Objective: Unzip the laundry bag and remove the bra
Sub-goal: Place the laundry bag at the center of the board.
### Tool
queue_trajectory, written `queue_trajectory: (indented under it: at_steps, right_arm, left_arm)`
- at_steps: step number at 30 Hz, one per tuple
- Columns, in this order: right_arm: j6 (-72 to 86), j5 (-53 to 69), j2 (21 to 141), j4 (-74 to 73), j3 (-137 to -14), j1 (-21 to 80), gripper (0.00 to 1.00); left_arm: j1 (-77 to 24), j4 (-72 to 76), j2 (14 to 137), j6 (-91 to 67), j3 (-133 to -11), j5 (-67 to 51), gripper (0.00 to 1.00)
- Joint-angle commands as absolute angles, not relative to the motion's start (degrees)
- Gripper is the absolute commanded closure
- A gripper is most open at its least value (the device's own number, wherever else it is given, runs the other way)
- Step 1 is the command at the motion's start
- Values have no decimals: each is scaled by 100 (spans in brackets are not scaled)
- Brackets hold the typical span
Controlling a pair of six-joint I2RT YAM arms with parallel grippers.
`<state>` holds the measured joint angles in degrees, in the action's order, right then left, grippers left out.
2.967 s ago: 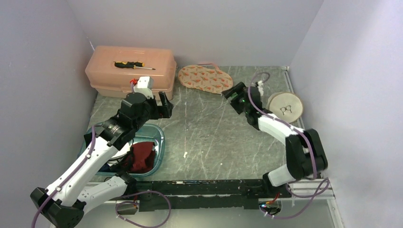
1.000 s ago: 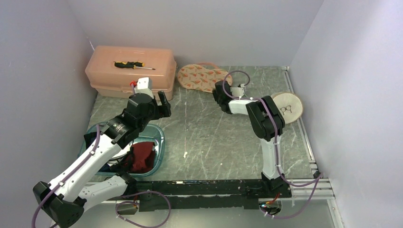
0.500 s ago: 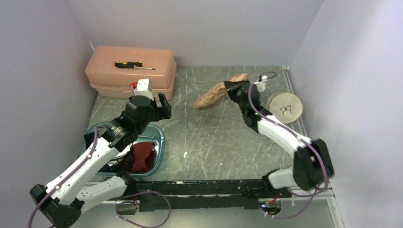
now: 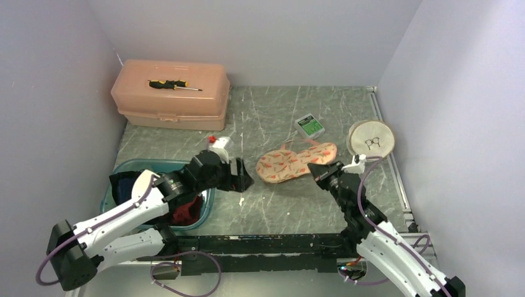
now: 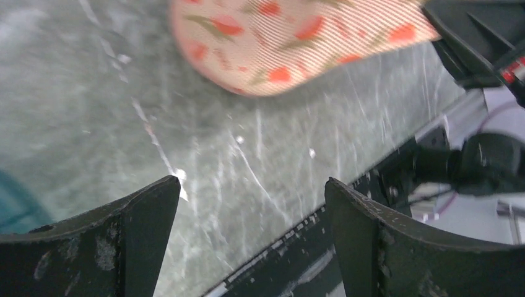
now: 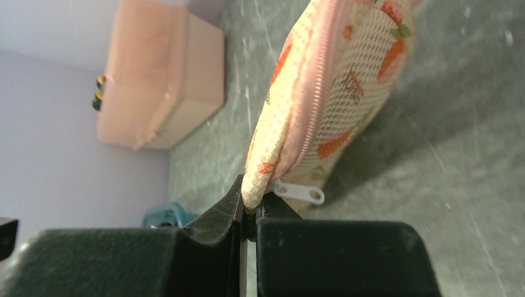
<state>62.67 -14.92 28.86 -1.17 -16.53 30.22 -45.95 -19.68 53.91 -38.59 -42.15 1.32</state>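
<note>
The bra is unseen; whether it sits inside the laundry bag point(image 4: 291, 164) cannot be told. The right gripper point(image 4: 318, 169) pinches the bag's right end tight. Left of the bag, the left gripper point(image 4: 243, 177) gapes empty over open counter point(image 4: 278, 204).

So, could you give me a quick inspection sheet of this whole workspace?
Surface: table, grey marbled, scuffed.
Job's things: bag held above table, zip looks closed; bra not seen.
Clutter: toolbox with screwdriver on top, green box, round disc, basin holding red cloth.
Grippers: right gripper shut on bag's edge; left gripper open, above the table near the bag.
Cables: purple cables along both arms.
Surroundings: plain walls on three sides.
</note>
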Motion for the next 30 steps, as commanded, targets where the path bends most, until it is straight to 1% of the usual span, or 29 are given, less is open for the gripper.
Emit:
queue_trajectory:
  at_steps: [1,4,7,8,9,13,14,15,18,21,23,26,30]
  right_arm:
    - [6511,-1689,2142,-549,-1209,3383,100]
    - [6640,-1766,1870,-692,-914,3552,100]
    - [6682,-1718,1912,-756,-677,3594,100]
    - [6654,-1637,2024,-731,-655,3607,95]
    - [6546,-1530,2160,-686,-685,3604,84]
    - [6093,-1235,2788,-1190,-1225,3608,26]
    - [5975,-1235,2878,-1420,-1402,3608,10]
    - [5860,-1257,2926,-1620,-1563,3614,2]
    - [5411,-1453,2867,-2311,-2069,3609,0]
    - [4870,-2100,2848,-2884,-2595,3591,0]
    - [4512,-2362,3040,-2999,-2848,3485,1]
    - [4141,-2171,3659,-2694,-3037,2995,3]
    - [3979,-1019,4145,-1551,-2707,1682,4]
  left_arm:
    - [-5494,-1453,5559,-4150,-4195,456,7]
    - [-5853,-1201,5783,-4445,-4043,681,6]
    - [-5990,-1043,6168,-4648,-4019,788,6]
    - [-6025,-1035,6289,-4665,-4062,822,6]
    - [-6049,-1046,6397,-4669,-4120,877,6]
    - [-6107,-1119,6631,-4640,-4330,1057,6]
    - [-6112,-1150,6654,-4639,-4359,1113,6]
    - [-6114,-1185,6662,-4653,-4374,1165,6]
    - [-6110,-1259,6624,-4648,-4345,1268,6]
    - [-6115,-1359,6519,-4598,-4267,1323,7]
    - [-6110,-1379,6427,-4572,-4175,1332,8]
    - [-6122,-1361,6292,-4598,-4008,1233,9]
    - [-6168,-1432,6041,-4701,-3811,1235,10]
